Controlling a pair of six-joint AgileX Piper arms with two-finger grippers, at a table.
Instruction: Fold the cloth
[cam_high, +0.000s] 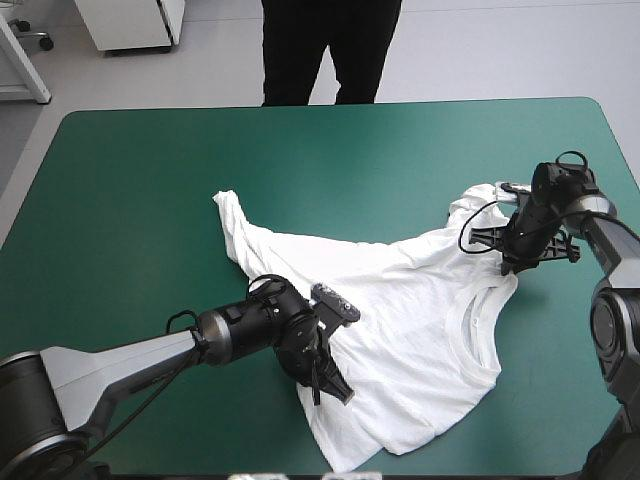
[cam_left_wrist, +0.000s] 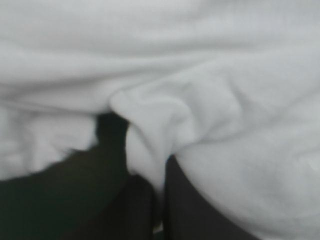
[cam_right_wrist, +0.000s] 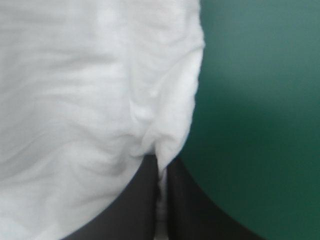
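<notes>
Table (cam_high: 120, 200): your teal-green cover (cam_high: 380, 150) lies bare along the far and left sides.
On it: you have the white T-shirt (cam_high: 420, 320), rumpled, right of centre, one end trailing toward the middle.

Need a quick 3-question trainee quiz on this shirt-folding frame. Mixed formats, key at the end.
1. True or false: the white short-sleeved fabric T-shirt is already a folded bundle.
2. The left arm's black two-fingered tool is: A) open over bare cover, B) shut on the T-shirt, C) out of view.
3. Fill in: the ___ arm's tool grips nearer the shirt's ribbed collar.
Key: 1 false, it lies partly spread and rumpled; 2 B; 3 right, the right arm's black tool.
</notes>
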